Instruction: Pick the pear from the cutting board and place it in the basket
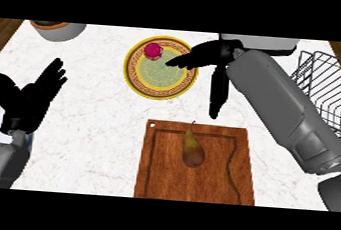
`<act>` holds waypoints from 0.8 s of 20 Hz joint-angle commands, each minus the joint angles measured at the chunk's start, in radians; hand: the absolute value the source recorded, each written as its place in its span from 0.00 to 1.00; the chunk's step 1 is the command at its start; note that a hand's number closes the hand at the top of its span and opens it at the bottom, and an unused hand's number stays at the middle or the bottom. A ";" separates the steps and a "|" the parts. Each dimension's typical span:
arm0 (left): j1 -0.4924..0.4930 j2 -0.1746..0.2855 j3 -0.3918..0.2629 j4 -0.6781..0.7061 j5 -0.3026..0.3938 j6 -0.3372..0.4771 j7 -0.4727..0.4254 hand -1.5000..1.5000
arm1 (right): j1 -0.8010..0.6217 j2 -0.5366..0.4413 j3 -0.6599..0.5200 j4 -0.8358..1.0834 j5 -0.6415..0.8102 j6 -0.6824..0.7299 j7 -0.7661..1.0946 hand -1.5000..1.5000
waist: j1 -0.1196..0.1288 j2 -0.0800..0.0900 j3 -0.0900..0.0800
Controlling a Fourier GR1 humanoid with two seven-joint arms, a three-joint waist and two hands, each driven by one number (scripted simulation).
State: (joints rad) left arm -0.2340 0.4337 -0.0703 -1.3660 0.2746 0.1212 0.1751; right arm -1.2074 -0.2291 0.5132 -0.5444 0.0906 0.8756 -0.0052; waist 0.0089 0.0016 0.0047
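A brownish-green pear [192,149] lies on the wooden cutting board [161,181] at the lower middle, stem pointing away from me. The wire basket [330,93] stands at the right edge. My right hand [216,57] hovers above the counter beyond the board, near the plate, fingers straight and spread, holding nothing. It is well apart from the pear. My left hand [28,99] rests open at the left, fingers up.
A yellow-rimmed green plate [143,77] with a small pink-red item [153,50] sits beyond the board. A grey pot with a plant [57,29] is at the far left corner. White marbled counter lies between board and basket.
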 commanded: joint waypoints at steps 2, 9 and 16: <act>0.029 -0.013 0.013 0.017 -0.006 -0.021 -0.004 0.50 | 0.126 0.058 -0.017 -0.043 0.043 -0.123 -0.010 0.00 | -0.003 0.000 -0.005; -0.011 -0.007 0.062 0.070 -0.032 -0.055 -0.039 0.50 | 0.194 0.102 -0.008 -0.060 0.130 -0.123 0.003 0.00 | -0.004 0.001 -0.005; -0.002 -0.044 0.034 -0.011 -0.067 -0.035 0.030 0.50 | 0.199 0.123 0.032 0.042 0.258 -0.111 -0.083 0.00 | 0.008 0.004 -0.004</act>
State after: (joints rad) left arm -0.2142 0.4015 -0.0328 -1.3706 0.2283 0.0861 0.1878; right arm -0.9971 -0.0926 0.5283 -0.5639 0.2773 0.7495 -0.0181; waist 0.0113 0.0026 0.0004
